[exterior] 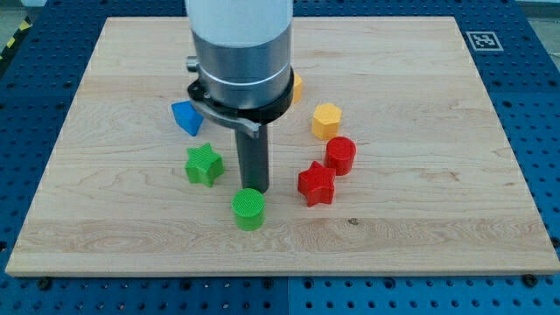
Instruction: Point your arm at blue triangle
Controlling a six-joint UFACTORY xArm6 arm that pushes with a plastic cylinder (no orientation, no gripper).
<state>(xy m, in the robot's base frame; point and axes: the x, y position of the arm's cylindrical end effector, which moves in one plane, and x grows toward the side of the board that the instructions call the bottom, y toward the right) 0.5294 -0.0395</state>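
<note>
Green cylinder (248, 208): lying nearest the view's bottom, on the wooden board (437, 210); it is being touched or nearly touched by the rod's lower end, which is sitting just above it in the view.
My tip (254, 187): being held at the green cylinder's upper edge, between the green star (204, 164) on the view's left and the red star (316, 184) on the view's right. Whether contact is being made cannot be told.
Blue triangle (186, 116): the task's block, lying toward the view's upper left of the tip, beyond the green star and apart from it; it is not being pointed at closely yet, judging from the gap.
Why the blocks are lying so: a loose ring is being formed by them around the rod, so the path to the blue triangle is judged to be running past the green star's upper side.
Other blocks: a red cylinder (340, 155) is touching or just beside the red star; a yellow hexagon (325, 120) is sitting above it; an orange block (297, 87) is being mostly hidden behind the arm.
Arm pose: the rod is being held upright, with the broad grey housing (241, 52) directly over it.
Gripper state: none is fitted; nothing is being gripped.
</note>
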